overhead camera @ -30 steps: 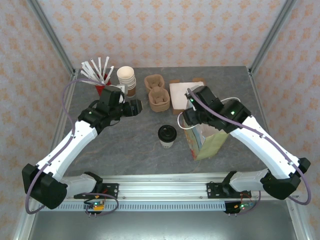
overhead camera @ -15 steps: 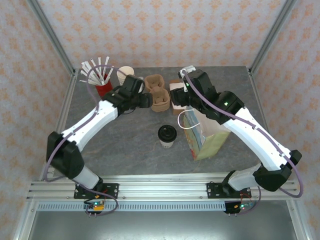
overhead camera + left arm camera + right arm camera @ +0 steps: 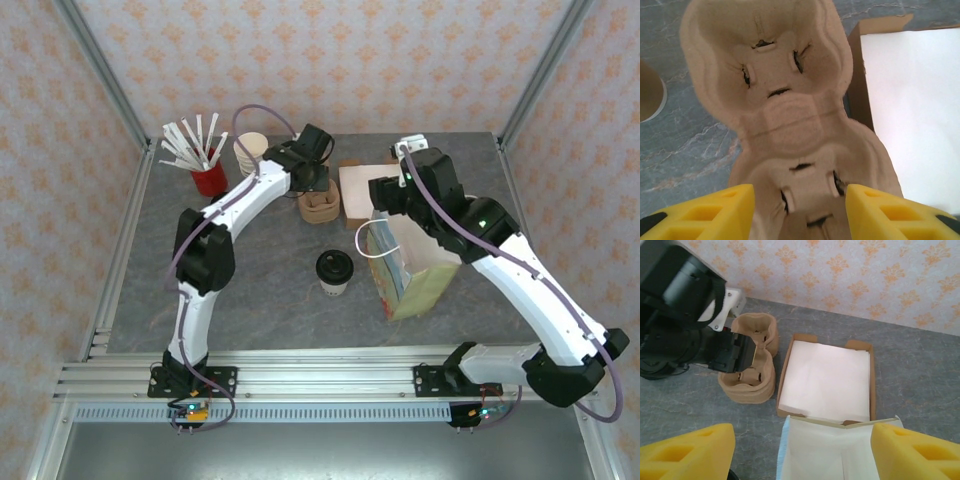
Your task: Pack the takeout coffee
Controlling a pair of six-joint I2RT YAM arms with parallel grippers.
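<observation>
Grey marbled tabletop (image 3: 250,290), walled on 3 sides w/ cream paper printed in orange motifs (image 3: 330,60); aluminium posts (image 3: 100,70) slant up at the back corners.

Top view: takeout coffee (image 3: 333,270) stands upright mid-table, black lid on, apart from both grippers and just left of a paper bag (image 3: 415,275) w/ a white loop handle. At the back, L to R: red cup of white stirrers (image 3: 207,178), stack of cream cups (image 3: 252,155), pulp cup carrier (image 3: 320,205), box of white napkins (image 3: 358,185). The left arm stretches across to the carrier, and the left gripper (image 3: 310,180) covers its far cell. The right gripper (image 3: 380,200) hangs above the bag's back edge, beside the napkins.

Left wrist view adds detail: the carrier (image 3: 790,100) has 2 cells w/ torn slits in the bottoms. The left gripper (image 3: 800,215) has its jaws part-way apart over the near cell, and contact w/ the pulp can't be told. Napkins (image 3: 915,100) lie to the right.

Right wrist view looks forward over the bag's open mouth (image 3: 835,450). The right gripper (image 3: 805,455) has its jaws spread wide and holds nothing. Beyond sit the napkin box (image 3: 827,377) and the carrier (image 3: 750,385), w/ the left gripper's black head (image 3: 735,352) at the carrier's waist.
</observation>
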